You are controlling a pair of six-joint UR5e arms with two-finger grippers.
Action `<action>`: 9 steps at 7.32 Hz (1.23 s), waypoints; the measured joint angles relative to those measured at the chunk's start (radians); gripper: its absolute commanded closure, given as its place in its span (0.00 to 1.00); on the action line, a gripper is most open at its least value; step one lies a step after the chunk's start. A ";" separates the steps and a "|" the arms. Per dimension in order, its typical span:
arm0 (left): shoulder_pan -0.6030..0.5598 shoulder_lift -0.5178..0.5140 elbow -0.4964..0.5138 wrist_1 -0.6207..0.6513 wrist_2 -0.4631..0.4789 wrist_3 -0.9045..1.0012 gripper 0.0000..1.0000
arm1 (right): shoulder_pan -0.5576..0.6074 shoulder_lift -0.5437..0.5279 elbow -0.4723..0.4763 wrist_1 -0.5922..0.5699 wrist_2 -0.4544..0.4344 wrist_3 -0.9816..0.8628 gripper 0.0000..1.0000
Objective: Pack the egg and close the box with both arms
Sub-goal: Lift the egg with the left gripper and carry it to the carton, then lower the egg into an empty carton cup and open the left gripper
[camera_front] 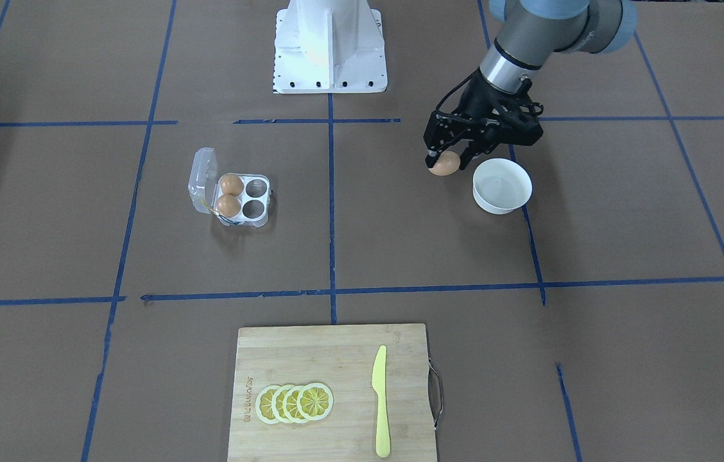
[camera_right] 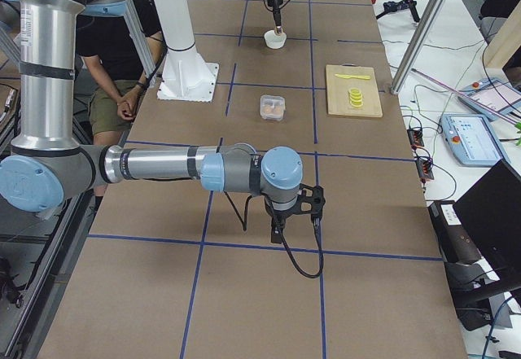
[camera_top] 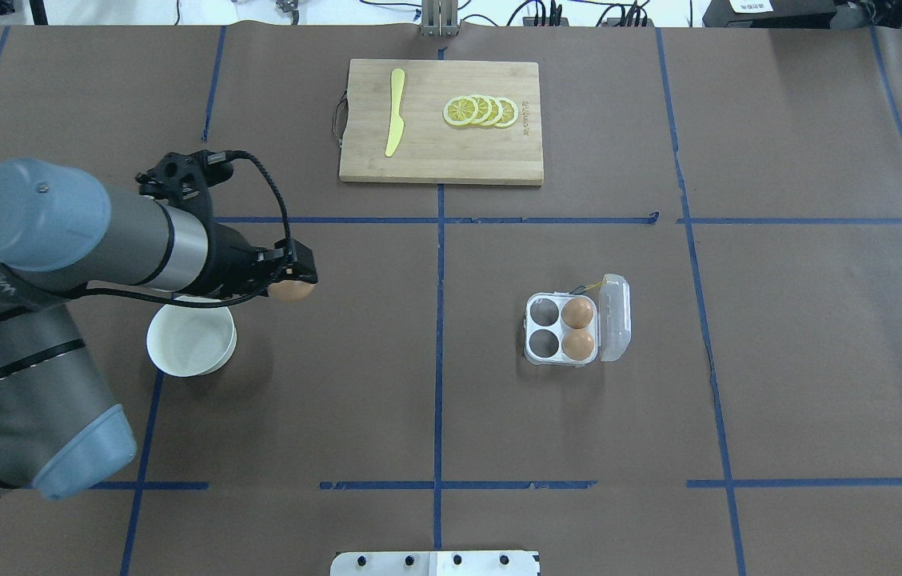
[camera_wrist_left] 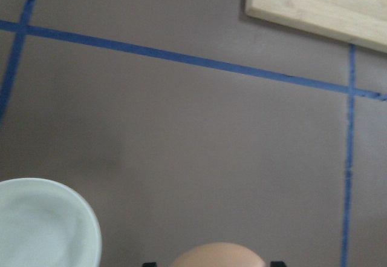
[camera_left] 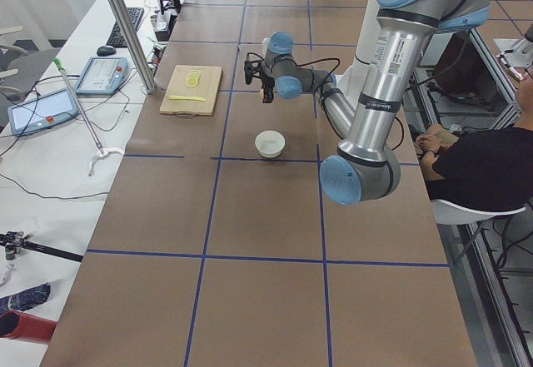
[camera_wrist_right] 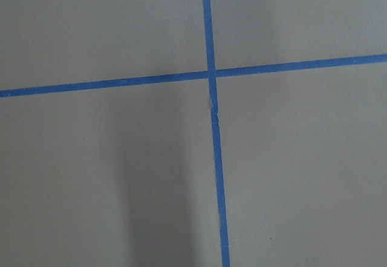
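Observation:
My left gripper (camera_front: 444, 159) is shut on an orange-brown egg (camera_front: 444, 164) and holds it above the table, just beside the white bowl (camera_front: 502, 186). The egg also shows in the overhead view (camera_top: 291, 290) and at the bottom edge of the left wrist view (camera_wrist_left: 217, 255). The clear plastic box (camera_top: 571, 330) stands right of the table's middle with its lid open. Two brown eggs fill two cups; the two other cups are empty. My right gripper (camera_right: 281, 229) shows only in the exterior right view, far from the box; it is open.
A wooden cutting board (camera_top: 499, 152) lies at the far edge with a yellow knife (camera_top: 394, 122) and lemon slices (camera_top: 481, 111). The white pedestal (camera_front: 330, 48) stands at the robot's side. A seated person (camera_left: 479, 163) is beside the table.

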 measured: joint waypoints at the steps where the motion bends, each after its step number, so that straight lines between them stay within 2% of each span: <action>1: 0.031 -0.068 0.074 -0.112 -0.003 -0.110 1.00 | 0.000 0.001 -0.002 -0.001 0.001 0.000 0.00; 4: 0.139 -0.250 0.309 -0.372 0.011 -0.235 1.00 | 0.000 -0.004 -0.004 -0.002 0.004 0.001 0.00; 7: 0.211 -0.388 0.497 -0.461 0.125 -0.242 1.00 | 0.000 -0.009 -0.006 -0.002 0.017 0.000 0.00; 9: 0.222 -0.453 0.608 -0.521 0.159 -0.241 1.00 | 0.000 -0.010 -0.009 -0.002 0.019 0.000 0.00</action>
